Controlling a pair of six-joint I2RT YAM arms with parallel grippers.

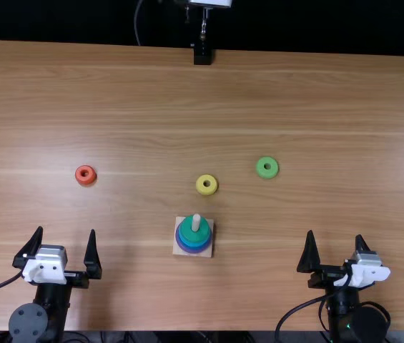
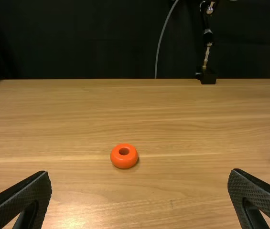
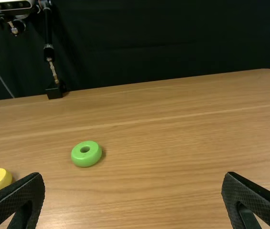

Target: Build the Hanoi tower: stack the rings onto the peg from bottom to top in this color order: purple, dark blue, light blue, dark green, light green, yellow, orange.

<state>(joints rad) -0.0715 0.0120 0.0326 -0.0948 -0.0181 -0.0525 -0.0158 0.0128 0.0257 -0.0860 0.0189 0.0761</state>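
Peg (image 1: pixel 196 221) upright on sq. base (image 1: pixel 178 251), long axis vert., tip up.

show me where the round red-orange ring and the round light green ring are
round red-orange ring (image 2: pixel 117 161): left wrist view, its front outer surface
round light green ring (image 1: pixel 260 169): top view, left part of its body

Grain is streaking the brown table (image 1: pixel 116 100). From the pale peg (image 1: pixel 196 223) with teal (image 1: pixel 189 234), blue (image 1: pixel 195 244) and purple rings (image 1: pixel 193 251), an orange ring (image 1: pixel 79 177) is showing at ten o'clock, a yellow ring (image 1: pixel 202 190) at twelve, a light green ring (image 1: pixel 262 174) at one-thirty.
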